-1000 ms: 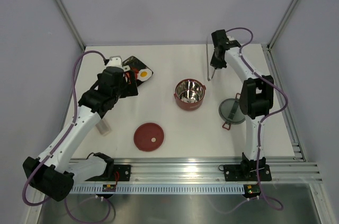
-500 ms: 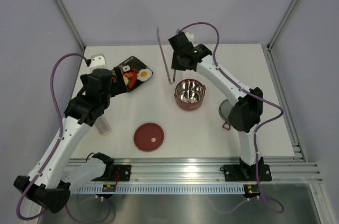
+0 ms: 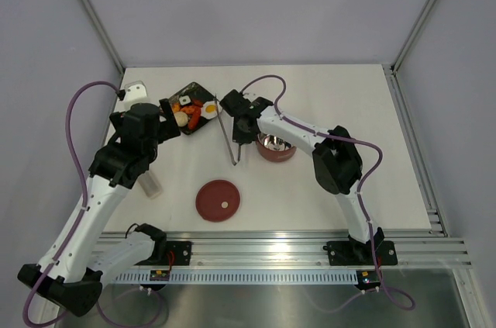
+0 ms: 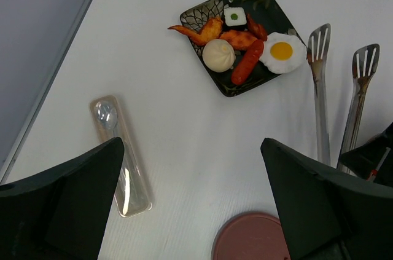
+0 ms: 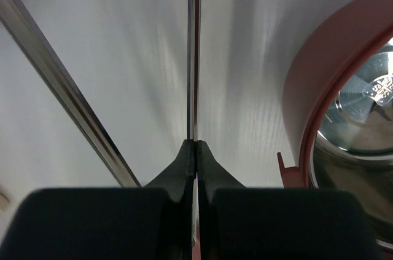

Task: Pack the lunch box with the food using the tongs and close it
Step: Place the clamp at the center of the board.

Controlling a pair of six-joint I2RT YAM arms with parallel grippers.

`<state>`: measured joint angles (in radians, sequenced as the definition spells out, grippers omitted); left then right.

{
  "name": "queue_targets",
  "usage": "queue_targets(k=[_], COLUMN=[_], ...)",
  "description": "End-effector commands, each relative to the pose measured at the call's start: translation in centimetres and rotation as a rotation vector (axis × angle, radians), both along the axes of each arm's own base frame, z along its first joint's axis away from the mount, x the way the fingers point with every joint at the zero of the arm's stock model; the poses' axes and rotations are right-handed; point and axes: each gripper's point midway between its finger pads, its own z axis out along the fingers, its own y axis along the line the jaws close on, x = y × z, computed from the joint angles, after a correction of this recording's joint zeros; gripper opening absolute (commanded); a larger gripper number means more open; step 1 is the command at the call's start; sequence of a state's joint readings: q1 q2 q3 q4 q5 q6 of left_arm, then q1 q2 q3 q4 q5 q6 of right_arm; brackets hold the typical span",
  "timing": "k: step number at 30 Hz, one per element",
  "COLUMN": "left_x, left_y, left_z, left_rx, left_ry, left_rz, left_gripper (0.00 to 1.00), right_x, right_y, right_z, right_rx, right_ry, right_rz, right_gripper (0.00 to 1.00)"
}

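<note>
The food [image 4: 241, 54] lies on a black tray [image 3: 191, 89]: a fried egg [image 4: 281, 51], a pale bun [image 4: 218, 55] and orange-red pieces. The silver tongs [image 3: 230, 146] hang just right of the tray, their slotted tips [image 4: 319, 40] close to the egg. My right gripper [image 5: 196, 149] is shut on one arm of the tongs [image 5: 193, 57]; the other arm [image 5: 61, 100] splays to the left. The dark-red lunch box [image 5: 319, 106] stands open just right of that gripper, partly hidden by the arm in the top view [image 3: 273, 154]. My left gripper [image 4: 193, 211] is open and holds nothing, above the table near the tray [image 3: 172, 125].
A round dark-red lid [image 3: 218, 200] lies flat at the front middle. A clear case with a spoon [image 4: 120, 155] lies left of it. The right arm reaches across the table's middle.
The right arm has swung from the back right across to the tray, carrying the tongs. The left gripper has drawn back a little from the tray, still open.
</note>
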<state>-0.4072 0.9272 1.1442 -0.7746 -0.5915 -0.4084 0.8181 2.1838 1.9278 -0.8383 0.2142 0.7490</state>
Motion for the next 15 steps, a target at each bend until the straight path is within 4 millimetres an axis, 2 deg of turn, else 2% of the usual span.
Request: queue_targets(k=[1, 8, 15], left_x=[0.7, 1.3, 1.7], left_y=[-0.1, -1.0, -1.6], left_z=[0.8, -0.2, -1.1], left_rx=[-0.026, -0.03, -0.043], left_ry=[-0.034, 0.009, 0.044], left_rz=[0.02, -0.01, -0.019], left_gripper=[0.99, 0.99, 0.99], right_x=[-0.1, -1.6, -2.7], right_y=[0.7, -0.3, -0.8], right_z=[1.5, -1.0, -2.1], right_rx=[0.068, 0.007, -0.013], right_ry=[-0.019, 0.016, 0.029], right_rz=[-0.046, -0.039, -0.033], right_gripper=[0.0, 0.0, 0.02])
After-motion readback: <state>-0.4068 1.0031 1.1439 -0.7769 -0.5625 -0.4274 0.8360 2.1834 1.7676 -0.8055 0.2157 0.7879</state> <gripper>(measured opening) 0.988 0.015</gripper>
